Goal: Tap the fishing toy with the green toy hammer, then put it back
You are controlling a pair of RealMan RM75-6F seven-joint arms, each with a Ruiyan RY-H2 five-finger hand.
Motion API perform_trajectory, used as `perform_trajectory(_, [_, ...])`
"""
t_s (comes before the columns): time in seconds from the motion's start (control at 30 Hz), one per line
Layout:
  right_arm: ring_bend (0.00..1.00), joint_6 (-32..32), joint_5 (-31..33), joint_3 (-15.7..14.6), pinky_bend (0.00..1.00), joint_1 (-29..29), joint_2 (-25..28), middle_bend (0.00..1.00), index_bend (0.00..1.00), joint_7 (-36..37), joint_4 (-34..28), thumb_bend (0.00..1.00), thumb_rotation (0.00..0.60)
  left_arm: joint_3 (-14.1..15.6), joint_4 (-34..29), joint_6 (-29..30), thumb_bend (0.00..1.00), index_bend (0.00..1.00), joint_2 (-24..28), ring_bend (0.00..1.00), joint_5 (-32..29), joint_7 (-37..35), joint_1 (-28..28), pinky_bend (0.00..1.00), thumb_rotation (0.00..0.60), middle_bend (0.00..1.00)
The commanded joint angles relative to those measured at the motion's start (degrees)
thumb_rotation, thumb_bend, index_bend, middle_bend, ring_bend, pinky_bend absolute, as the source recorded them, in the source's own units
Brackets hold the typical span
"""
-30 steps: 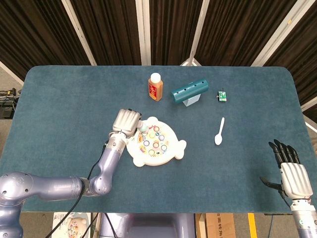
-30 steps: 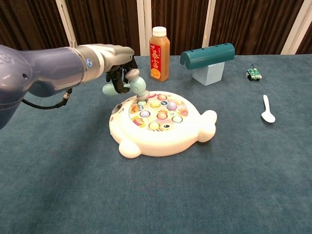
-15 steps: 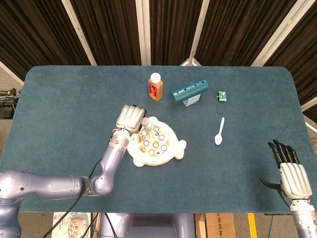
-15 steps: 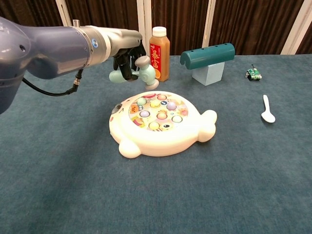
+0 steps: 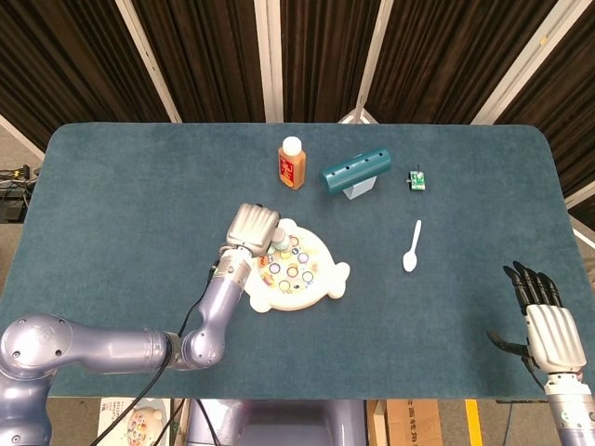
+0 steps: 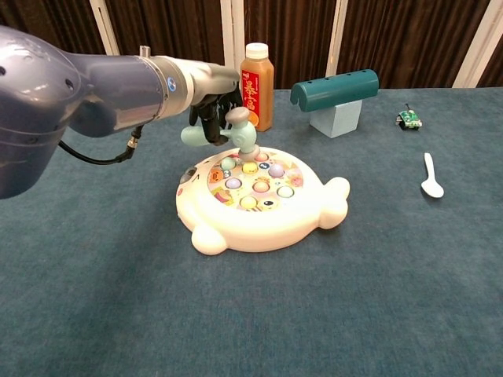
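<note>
The white round fishing toy (image 5: 316, 283) (image 6: 310, 216) with coloured fish holes lies mid-table. My left hand (image 5: 254, 227) (image 6: 211, 102) grips the pale green toy hammer (image 6: 240, 132) by its handle. The hammer head (image 5: 278, 241) hangs low over the toy's back left part, close to or touching its top. In the chest view the handle end sticks out left of the fingers. My right hand (image 5: 548, 325) rests at the table's near right edge, fingers stretched out and holding nothing.
An orange juice bottle (image 5: 291, 163) (image 6: 257, 76) stands just behind the toy. A teal cylinder on a grey block (image 5: 356, 171) (image 6: 335, 94) is to its right, then a small green gadget (image 5: 417, 180) (image 6: 409, 118). A white spoon (image 5: 411, 249) (image 6: 431, 176) lies right of the toy.
The left hand swung the hammer up off the toy, moved slightly right, and has now brought the head back down over the toy's back left. The right hand stayed still.
</note>
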Motion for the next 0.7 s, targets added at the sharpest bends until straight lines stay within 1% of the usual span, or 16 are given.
perform_trajectory(0.03, [0.00, -0.05, -0.04, -0.04, 0.00, 0.02, 0.02, 0.00, 0.00, 0.02, -0.03, 0.17, 0.600, 0.33, 0.16, -0.14, 0.73, 0.67, -0.29, 0.34, -0.46, 0.44, -0.27, 0.45, 0.600, 0.47])
perform_trajectory(0.37, [0.00, -0.03, 0.00, -0.02, 0.00, 0.01, 0.06, 0.00, 0.00, 0.15, -0.18, 0.17, 0.600, 1.27, 1.05, -0.24, 0.73, 0.67, -1.30, 0.34, -1.39, 1.39, -0.91, 0.45, 0.600, 0.47])
perform_trajectory(0.57, [0.00, -0.08, 0.05, 0.02, 0.00, 0.05, 0.07, 0.00, 0.00, 0.14, -0.24, 0.17, 0.600, 1.38, 1.16, -0.06, 0.73, 0.67, -1.54, 0.34, -0.79, 0.82, -0.83, 0.45, 0.600, 0.47])
perform_trajectory(0.7, [0.00, -0.11, 0.11, 0.01, 0.00, 0.03, 0.13, 0.00, 0.00, 0.20, -0.25, 0.17, 0.600, 0.88, 0.37, 0.37, 0.73, 0.67, -1.10, 0.34, -0.01, -0.11, -0.60, 0.45, 0.600, 0.47])
